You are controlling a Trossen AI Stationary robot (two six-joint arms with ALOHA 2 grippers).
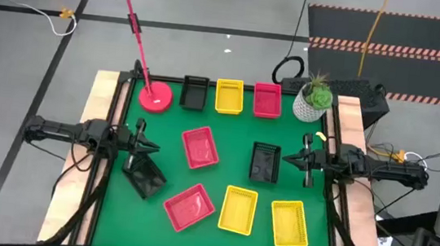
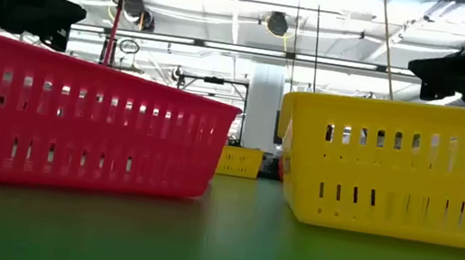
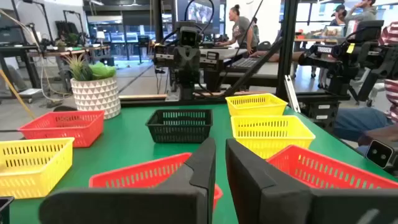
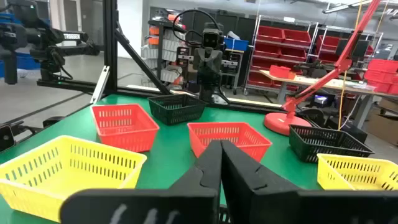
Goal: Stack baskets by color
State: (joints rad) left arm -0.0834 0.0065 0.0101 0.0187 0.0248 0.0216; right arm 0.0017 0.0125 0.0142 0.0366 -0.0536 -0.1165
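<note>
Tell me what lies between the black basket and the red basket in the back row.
A yellow basket stands between the black basket and the red basket; the high view shows it.

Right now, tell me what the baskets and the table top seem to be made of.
Baskets, such as the yellow one and the red one: likely moulded plastic, smooth and slightly glossy, with slotted walls. Table top: green matte covering, perhaps felt or a rubber mat; I cannot tell which.
</note>
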